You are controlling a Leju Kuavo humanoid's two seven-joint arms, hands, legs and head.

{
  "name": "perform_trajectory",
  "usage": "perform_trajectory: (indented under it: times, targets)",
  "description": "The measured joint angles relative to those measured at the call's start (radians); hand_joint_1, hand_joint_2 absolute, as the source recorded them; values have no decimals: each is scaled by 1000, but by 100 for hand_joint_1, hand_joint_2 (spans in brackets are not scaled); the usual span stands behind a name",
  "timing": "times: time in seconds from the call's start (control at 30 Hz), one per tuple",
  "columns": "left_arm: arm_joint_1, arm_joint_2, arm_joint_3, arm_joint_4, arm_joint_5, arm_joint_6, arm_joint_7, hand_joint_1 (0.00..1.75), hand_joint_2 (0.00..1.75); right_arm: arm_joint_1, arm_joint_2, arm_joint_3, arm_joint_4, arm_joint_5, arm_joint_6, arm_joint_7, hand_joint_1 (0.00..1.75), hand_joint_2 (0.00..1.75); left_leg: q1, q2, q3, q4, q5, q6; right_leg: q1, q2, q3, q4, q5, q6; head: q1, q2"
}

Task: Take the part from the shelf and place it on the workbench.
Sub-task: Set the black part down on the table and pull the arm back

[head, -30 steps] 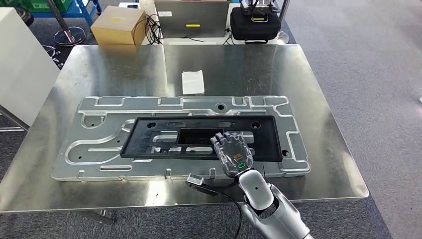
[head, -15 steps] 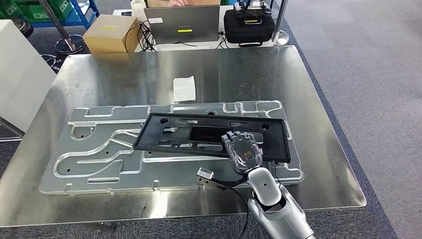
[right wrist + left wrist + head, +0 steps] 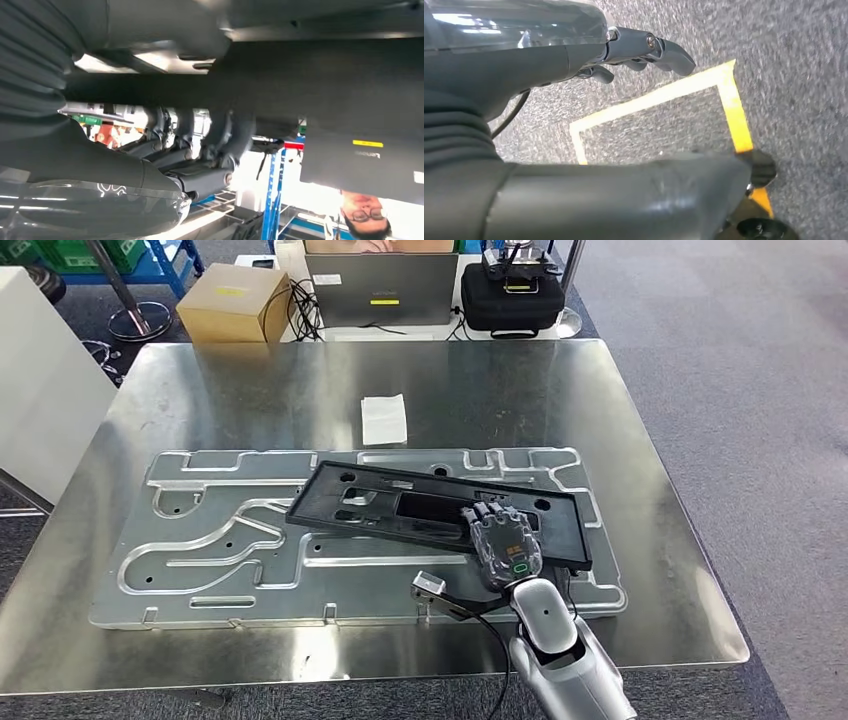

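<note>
Right hand (image 3: 508, 545) is open over the near right portion of the black part (image 3: 430, 512), fingers reaching over its edge. Part lies tilted across the grey machined plate (image 3: 200, 550) on the steel tabletop (image 3: 250, 390). Left hand (image 3: 639, 50) hangs above carpet, fingers apart, holding nothing.

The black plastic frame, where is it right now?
Head view: the black frame lies on the metal plate, right of centre, under the open right hand.
</note>
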Motion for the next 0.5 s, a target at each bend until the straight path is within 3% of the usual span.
perform_trajectory:
  times: [0.03,0.1,0.13,0.23,0.3,0.43,0.47,0.5]
  targets:
    - [0,0,-1,0,1,2,1,0,0,0,2,-7,2,0,-1,-4,0,0,1,0,2,0,-1,-2,-3,-1,28,-59,37,0,0,0]
    - [0,-1,-1,0,5,3,1,0,0,0,6,-17,6,0,-3,-7,0,0,0,-1,7,1,-5,-10,-4,-3,94,-194,91,-1,0,0]
    - [0,-1,-1,0,6,2,1,0,0,1,9,-21,7,0,-4,-8,0,0,-1,-1,7,2,-6,-16,-1,-3,113,-234,101,-3,-1,0]
    - [1,-1,-1,0,10,0,3,0,0,4,16,-29,11,0,-8,-10,0,0,-1,-1,10,-2,-7,-37,5,0,121,-254,103,-17,-1,0]
    - [1,0,0,0,13,-1,6,0,0,6,21,-33,12,0,-11,-14,0,0,2,0,2,24,-29,-47,2,-1,127,-262,107,-32,-3,0]
    - [5,-1,0,0,15,-5,12,0,0,11,29,-39,17,0,-14,-21,0,0,3,0,-100,254,-142,-52,8,-5,129,-263,109,-48,-7,0]
    - [7,-1,0,0,18,-10,13,0,0,13,30,-40,19,0,-14,-23,0,0,3,0,-112,282,-146,-52,11,-5,129,-261,110,-49,-7,0]
    - [8,-1,0,0,20,-15,13,0,0,15,31,-41,22,0,-14,-24,0,0,3,0,-105,270,-130,-50,13,-5,128,-258,111,-50,-7,0]
